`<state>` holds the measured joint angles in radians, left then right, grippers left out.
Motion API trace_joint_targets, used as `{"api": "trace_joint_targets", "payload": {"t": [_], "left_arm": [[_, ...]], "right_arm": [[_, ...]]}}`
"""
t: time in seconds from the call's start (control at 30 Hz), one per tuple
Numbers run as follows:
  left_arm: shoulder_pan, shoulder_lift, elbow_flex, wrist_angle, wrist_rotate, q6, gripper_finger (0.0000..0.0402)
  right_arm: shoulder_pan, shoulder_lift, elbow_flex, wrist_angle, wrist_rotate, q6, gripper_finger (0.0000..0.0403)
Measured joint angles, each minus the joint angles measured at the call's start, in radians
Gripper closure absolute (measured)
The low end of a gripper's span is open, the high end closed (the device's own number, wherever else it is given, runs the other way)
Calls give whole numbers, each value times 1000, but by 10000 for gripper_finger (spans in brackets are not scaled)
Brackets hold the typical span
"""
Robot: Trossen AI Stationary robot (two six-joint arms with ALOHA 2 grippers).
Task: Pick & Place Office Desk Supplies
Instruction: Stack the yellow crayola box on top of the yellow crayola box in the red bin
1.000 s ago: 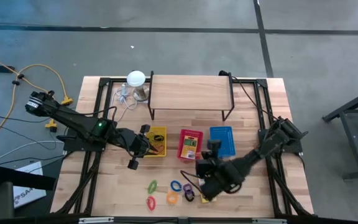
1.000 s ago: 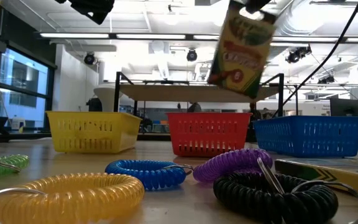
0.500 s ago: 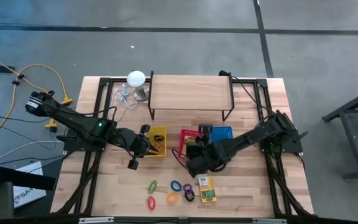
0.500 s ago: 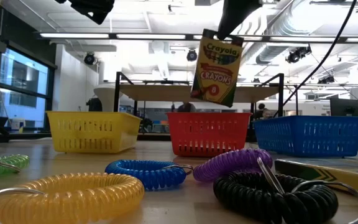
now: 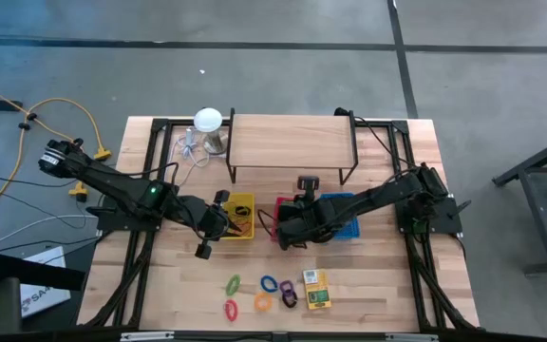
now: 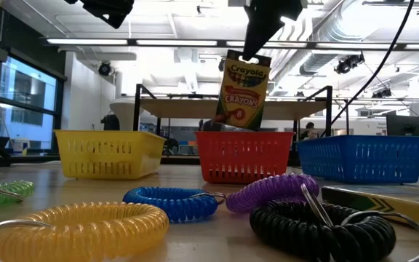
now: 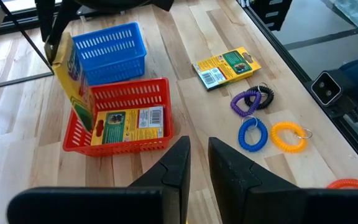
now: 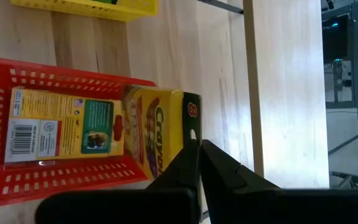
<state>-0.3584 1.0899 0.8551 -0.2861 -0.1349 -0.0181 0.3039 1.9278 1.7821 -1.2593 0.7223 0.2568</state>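
1. Two arms show in the high view; the right arm reaches from the tabletop's [image 5: 387, 285] right edge toward the middle, its right tool [image 5: 291, 226] over the red basket [image 5: 283, 205].
2. The right tool's fingers are clamped on the top edge of a crayon box [image 6: 241, 90]; the box hangs tilted above the red basket's rim in the low view, its lower corner at about rim height.
3. Inside the red basket a second crayon box [image 7: 128, 123] lies flat, barcode side up.
4. The left arm stretches from the left edge; its left tool [image 5: 215, 225] hangs over the yellow basket [image 5: 239, 217], fingers nearly together with only a narrow gap and nothing between them.
5. A third crayon box [image 5: 316, 290] lies flat on the tabletop near the front, beside coil rings: purple [image 7: 246, 101], black [image 7: 261, 96], blue [image 7: 252, 134] and yellow [image 7: 289, 137].
6. The blue basket [image 5: 342, 211] is partly covered by the right arm in the high view; what the yellow basket holds is hard to make out; the red coil ring [image 7: 348, 184] is cut off at the left wrist picture's edge.
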Motion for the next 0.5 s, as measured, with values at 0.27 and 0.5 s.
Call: {"api": "trace_joint_targets", "payload": {"t": [0.27, 0.5], "left_arm": [[0, 0, 0, 0, 0, 0, 347], [0, 0, 0, 2, 0, 0, 347]], "right_arm": [[-4, 0, 0, -1, -23, 6, 401], [-4, 35, -1, -28, -21, 36, 401]]}}
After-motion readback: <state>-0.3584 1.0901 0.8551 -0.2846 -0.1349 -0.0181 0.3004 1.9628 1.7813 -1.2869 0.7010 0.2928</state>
